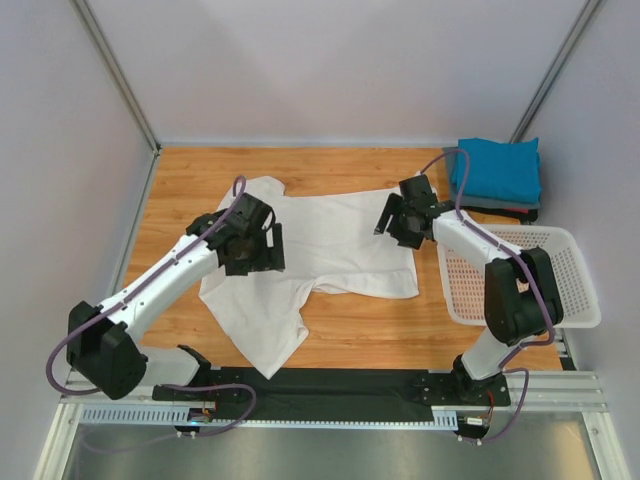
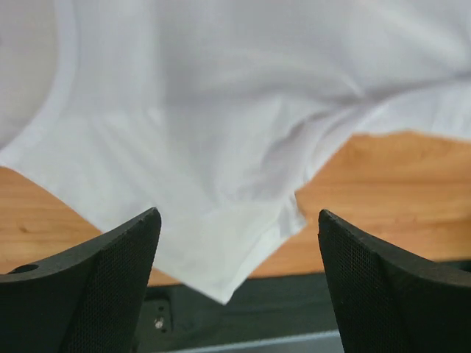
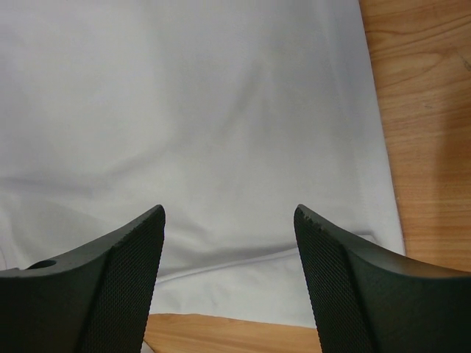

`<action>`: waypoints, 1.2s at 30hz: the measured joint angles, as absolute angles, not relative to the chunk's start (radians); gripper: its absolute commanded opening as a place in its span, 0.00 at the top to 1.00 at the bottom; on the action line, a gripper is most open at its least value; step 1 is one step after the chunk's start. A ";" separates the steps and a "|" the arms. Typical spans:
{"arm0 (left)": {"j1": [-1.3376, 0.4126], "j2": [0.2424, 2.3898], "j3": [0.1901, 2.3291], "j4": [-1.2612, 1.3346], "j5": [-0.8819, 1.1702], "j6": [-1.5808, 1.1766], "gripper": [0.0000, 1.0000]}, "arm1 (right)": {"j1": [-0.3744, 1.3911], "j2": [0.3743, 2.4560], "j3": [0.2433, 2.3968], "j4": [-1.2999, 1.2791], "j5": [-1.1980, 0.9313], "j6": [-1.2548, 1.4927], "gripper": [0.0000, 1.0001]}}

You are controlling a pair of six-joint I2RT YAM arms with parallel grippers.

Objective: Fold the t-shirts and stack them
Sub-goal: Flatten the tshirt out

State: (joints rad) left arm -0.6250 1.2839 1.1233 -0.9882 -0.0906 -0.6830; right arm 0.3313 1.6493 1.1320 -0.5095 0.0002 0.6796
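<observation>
My left hand (image 1: 255,252) wide, empty, above white t-shirt (image 1: 340,245); right hand (image 1: 398,225) wide, empty, over its right edge. Shirt spread on counter (image 1: 400,340), likely so I can pinch opposite sides.

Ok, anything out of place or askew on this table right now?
The white t-shirt lies rumpled and skewed, one end trailing diagonally so its corner overlaps the dark base rail at the near edge. The folded stack looks tidy.
</observation>
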 measured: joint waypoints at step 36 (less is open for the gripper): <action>-0.120 2.169 1.864 -0.546 -0.094 -0.358 0.20 | 0.295 2.037 1.539 -0.543 0.041 0.604 0.32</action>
State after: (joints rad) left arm -0.1200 2.1689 1.8641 -0.5465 -0.0937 -0.3580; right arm 0.2947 2.0373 1.5394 -0.5430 0.0414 0.6044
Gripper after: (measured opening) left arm 0.801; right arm 0.684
